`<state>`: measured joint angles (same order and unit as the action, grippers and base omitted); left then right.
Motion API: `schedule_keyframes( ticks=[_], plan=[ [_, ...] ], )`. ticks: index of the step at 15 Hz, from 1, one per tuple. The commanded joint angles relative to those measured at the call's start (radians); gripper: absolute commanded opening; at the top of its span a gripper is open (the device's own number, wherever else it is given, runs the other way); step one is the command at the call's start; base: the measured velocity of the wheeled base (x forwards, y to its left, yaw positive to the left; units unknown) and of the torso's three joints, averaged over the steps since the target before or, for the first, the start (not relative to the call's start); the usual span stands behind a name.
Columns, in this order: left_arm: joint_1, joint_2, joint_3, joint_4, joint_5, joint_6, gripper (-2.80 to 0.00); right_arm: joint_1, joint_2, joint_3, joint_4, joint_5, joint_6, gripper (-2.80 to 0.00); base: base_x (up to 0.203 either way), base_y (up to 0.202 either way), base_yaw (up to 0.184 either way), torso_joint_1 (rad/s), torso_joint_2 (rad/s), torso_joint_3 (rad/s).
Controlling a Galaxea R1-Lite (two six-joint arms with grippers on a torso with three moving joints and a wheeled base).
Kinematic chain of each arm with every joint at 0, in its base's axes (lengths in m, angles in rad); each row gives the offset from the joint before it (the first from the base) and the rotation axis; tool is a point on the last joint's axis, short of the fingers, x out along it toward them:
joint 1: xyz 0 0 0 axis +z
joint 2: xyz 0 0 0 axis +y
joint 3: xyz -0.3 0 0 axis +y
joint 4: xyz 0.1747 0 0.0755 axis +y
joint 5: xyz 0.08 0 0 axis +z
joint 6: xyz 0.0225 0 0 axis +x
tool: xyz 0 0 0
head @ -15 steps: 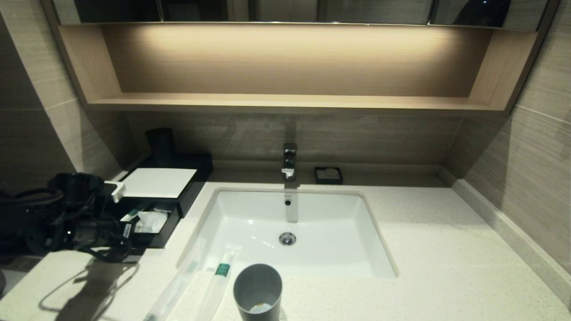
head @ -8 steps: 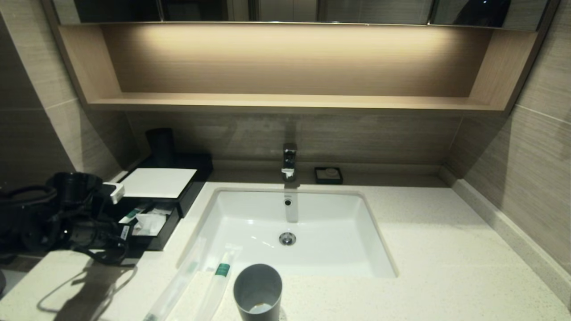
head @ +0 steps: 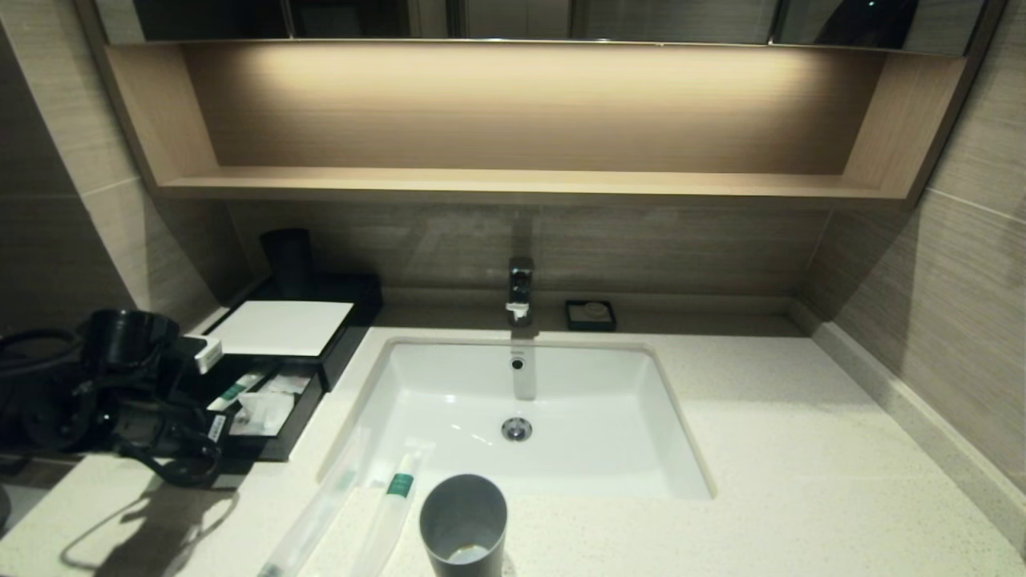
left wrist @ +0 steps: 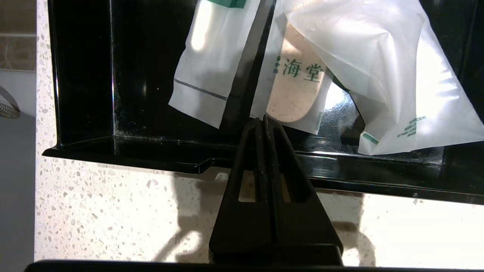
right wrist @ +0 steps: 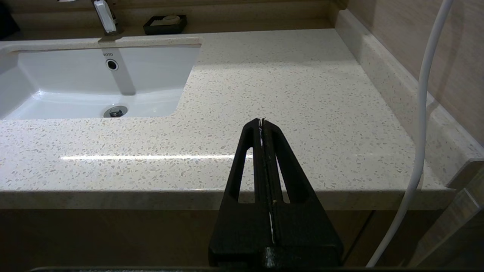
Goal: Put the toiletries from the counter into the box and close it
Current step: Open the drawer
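Two long clear-wrapped packets lie on the counter in front of the sink: a plain one and one with a green band. The black box with a white top panel stands at the back left. Its drawer is pulled out and holds white sachets. My left arm is beside the drawer. My left gripper is shut, with its tips at the drawer's front wall. My right gripper is shut and empty over the counter's front right edge.
A grey cup stands just right of the packets. The white sink basin with a faucet fills the middle. A small black soap dish and a black cup stand at the back wall. A white cable hangs by my right gripper.
My left arm has drawn back toward the front left. The drawer has slid further out of the box with it. The packets on the counter have not moved.
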<state>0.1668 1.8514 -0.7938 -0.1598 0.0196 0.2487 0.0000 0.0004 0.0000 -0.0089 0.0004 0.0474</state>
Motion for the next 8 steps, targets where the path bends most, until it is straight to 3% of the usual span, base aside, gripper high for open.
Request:
schedule_keyframes(
  ticks=[1,8],
  plan=[
    [0.000,-0.013,-0.019,0.047,0.000,0.001,-2.80,0.000,0.000,0.000,0.000,0.001,0.000,-2.80,0.000,0.000,0.000,0.000,0.00,0.000],
    [0.008,-0.045,-0.035,0.115,0.000,0.004,-2.80,0.000,0.000,0.000,0.000,0.001,0.000,-2.80,0.000,0.000,0.000,0.000,0.00,0.000]
  ],
)
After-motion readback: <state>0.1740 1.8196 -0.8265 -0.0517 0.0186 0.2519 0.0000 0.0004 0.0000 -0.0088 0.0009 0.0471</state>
